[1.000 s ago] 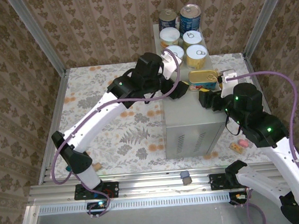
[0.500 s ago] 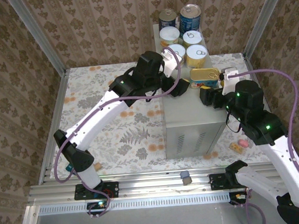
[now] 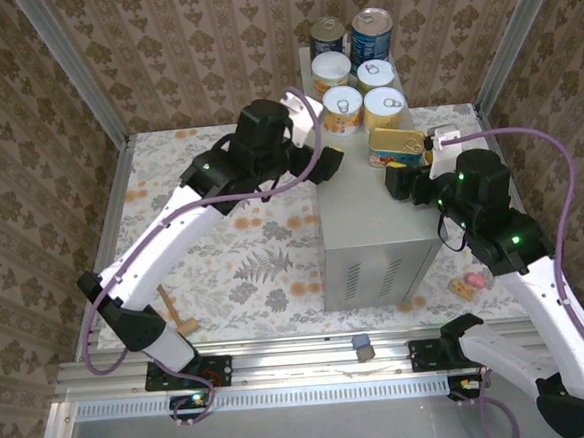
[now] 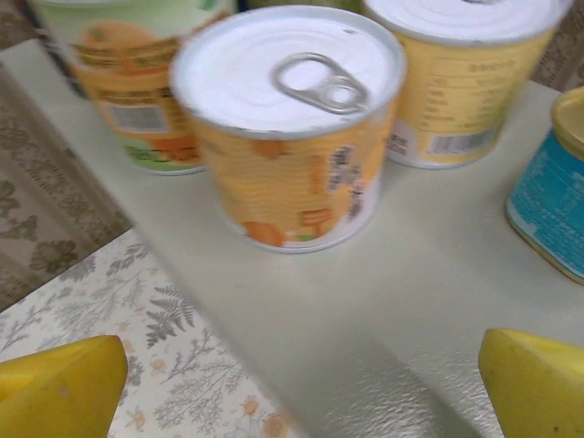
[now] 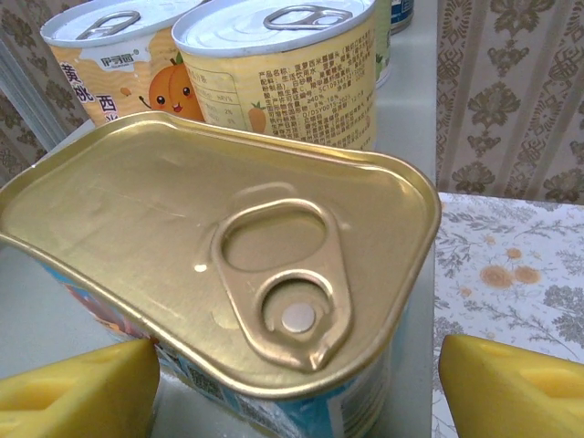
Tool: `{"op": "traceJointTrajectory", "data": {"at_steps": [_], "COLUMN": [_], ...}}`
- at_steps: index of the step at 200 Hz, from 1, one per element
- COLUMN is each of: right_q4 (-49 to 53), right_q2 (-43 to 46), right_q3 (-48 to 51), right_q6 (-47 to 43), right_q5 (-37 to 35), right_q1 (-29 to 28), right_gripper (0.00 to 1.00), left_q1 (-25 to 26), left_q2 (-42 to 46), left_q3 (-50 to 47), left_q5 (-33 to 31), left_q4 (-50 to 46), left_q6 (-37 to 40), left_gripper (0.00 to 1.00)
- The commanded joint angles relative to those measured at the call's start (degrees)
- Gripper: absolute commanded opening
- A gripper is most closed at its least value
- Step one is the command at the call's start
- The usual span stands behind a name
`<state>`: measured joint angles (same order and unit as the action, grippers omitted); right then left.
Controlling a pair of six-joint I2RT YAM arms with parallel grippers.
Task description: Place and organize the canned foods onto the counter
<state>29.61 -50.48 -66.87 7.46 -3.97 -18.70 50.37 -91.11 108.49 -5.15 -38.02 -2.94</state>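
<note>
On the grey counter (image 3: 372,218) stand two dark-blue cans (image 3: 370,33) at the far end and several yellow cans (image 3: 343,108) in front of them. Nearest lies the flat gold-topped tin (image 3: 399,143). My right gripper (image 3: 406,171) straddles this tin's near end. In the right wrist view the tin (image 5: 219,246) rests on the counter between the yellow fingers (image 5: 511,388), with a gap on the right side, so the gripper (image 5: 297,388) is open. My left gripper (image 3: 326,163) hangs open and holds nothing at the counter's left edge (image 4: 274,338), facing a yellow can (image 4: 287,137).
A small wooden mallet (image 3: 174,313) lies on the floral table (image 3: 246,272) by the left arm's base. A small pinkish object (image 3: 467,285) sits right of the counter. Patterned walls and metal posts (image 3: 73,69) enclose the table.
My left arm has drawn back to the left, away from the yellow cans. My right gripper has pushed the gold-topped tin a little farther up the counter and its jaws have widened.
</note>
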Motion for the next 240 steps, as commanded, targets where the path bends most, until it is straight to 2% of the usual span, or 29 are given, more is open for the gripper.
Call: {"op": "traceJointTrajectory", "data": {"at_steps": [1, 70, 123, 240], "right_q4": [1.51, 1.5, 1.51, 2.47], "right_q2": [-1.12, -0.04, 1.12, 3.19], "right_q3": [1.39, 2.26, 2.96, 3.85], "right_q6": [-0.52, -0.43, -0.78, -0.79], "right_q5": [1.66, 2.21, 2.21, 2.91], "right_q1": [0.43, 0.76, 1.08, 1.91], "right_gripper": [0.82, 0.83, 0.83, 0.84], "left_q1": [-2.49, -8.28, -9.18, -10.13], "left_q2": [0.68, -8.87, -17.76, -22.07], "left_q3": [3.47, 21.25, 35.38, 37.19], "left_q5": [0.23, 6.18, 9.67, 11.73], "left_q4": [-2.75, -10.35, -16.79, -14.54], "left_q6": [-4.13, -12.8, -16.38, -20.86], "left_gripper": [1.0, 1.0, 1.0, 1.0]}}
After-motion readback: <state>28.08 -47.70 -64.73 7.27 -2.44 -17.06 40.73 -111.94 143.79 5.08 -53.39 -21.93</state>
